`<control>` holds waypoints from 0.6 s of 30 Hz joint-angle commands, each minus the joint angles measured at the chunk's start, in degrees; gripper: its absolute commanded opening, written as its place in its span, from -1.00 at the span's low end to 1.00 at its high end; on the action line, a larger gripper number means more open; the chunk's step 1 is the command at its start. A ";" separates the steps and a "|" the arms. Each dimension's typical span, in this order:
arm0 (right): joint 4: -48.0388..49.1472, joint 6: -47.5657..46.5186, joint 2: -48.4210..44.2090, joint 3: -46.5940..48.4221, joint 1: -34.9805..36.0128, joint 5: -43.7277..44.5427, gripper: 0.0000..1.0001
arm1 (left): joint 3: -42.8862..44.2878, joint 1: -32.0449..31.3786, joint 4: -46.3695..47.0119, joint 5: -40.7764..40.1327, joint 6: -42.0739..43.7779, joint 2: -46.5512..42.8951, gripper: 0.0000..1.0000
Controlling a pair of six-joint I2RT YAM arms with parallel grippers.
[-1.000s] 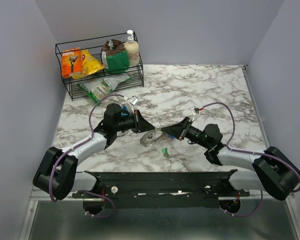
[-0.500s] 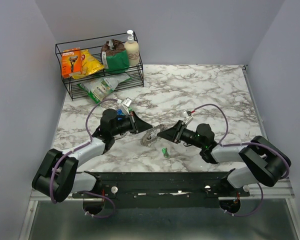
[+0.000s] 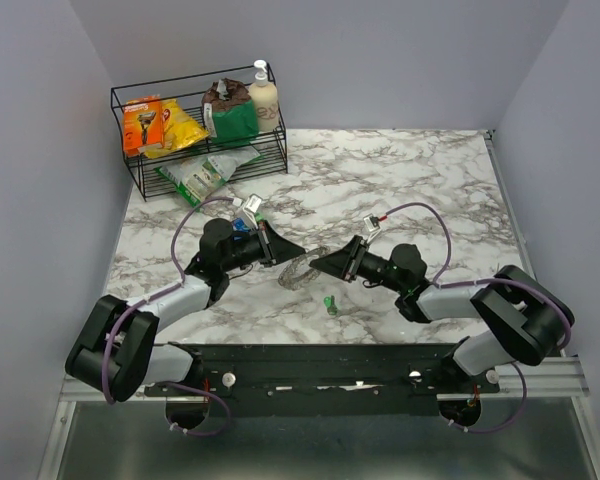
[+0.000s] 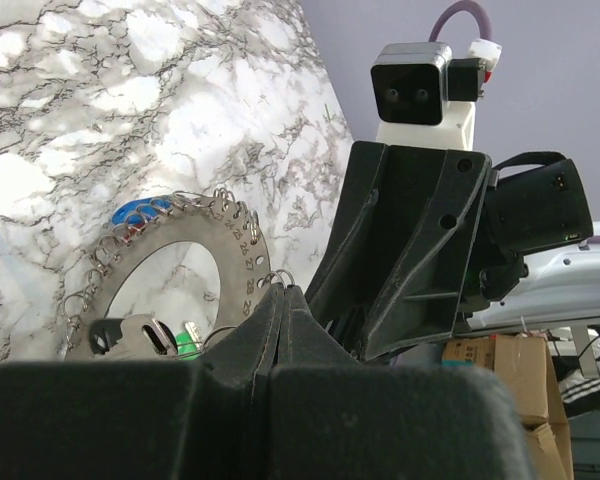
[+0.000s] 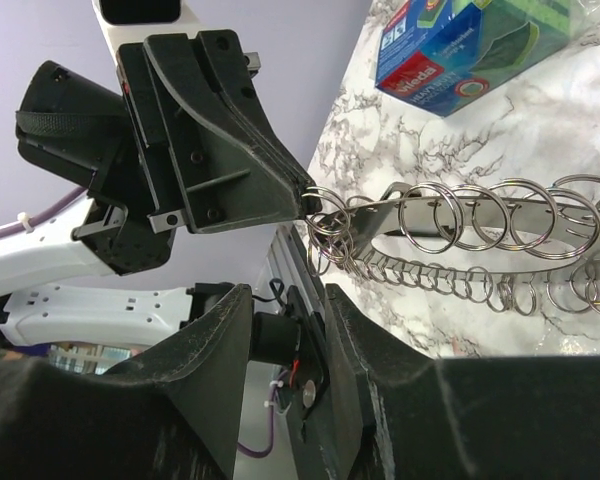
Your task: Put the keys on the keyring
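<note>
Keys in this scene are tiny next to the keyring.

Seen from the top camera, one key with a green head [image 3: 330, 303] lies loose on the marble tabletop [image 3: 420, 190], just in front of the keyring [image 3: 294, 276] and apart from it. The keyring is a flat silver ring edged with many small wire loops. The left end effector [image 3: 300, 253] comes in from the keyring's left with its fingers pressed together on the rim. The right end effector [image 3: 314, 264] points at the keyring from the right, its tip just beside the rim. Far behind the keyring and to its left, a black wire basket [image 3: 140, 180] holds packets and a pump bottle.

From the left wrist camera, the two black fingers meet in a point on the keyring's [image 4: 230, 235] near rim. A blue key head [image 4: 135, 212] sits among the loops on the far rim. A silver key [image 4: 130, 335] and a patch of green show through the keyring's central opening. The right end effector fills the space just right of the keyring.

From the right wrist camera, that end effector's own fingers [image 5: 215, 335] stand apart with nothing between them. Beyond them, the keyring [image 5: 460, 215] appears edge-on, its left end clamped in the left end effector's tip. A blue and green box [image 5: 450, 45] lies behind the keyring.
</note>
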 commanded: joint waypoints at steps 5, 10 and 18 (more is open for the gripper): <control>-9.12 -11.00 -8.22 2.60 0.40 2.52 -0.13 | 1.11 0.43 1.20 2.56 2.19 1.39 -1.00; -15.20 -19.51 -13.24 3.04 0.05 3.93 -0.03 | 2.08 0.43 -3.39 3.09 5.63 1.56 -1.00; -15.47 -21.30 -11.23 4.53 -1.18 -0.37 0.02 | 2.17 0.43 -4.10 3.09 6.07 2.70 -1.00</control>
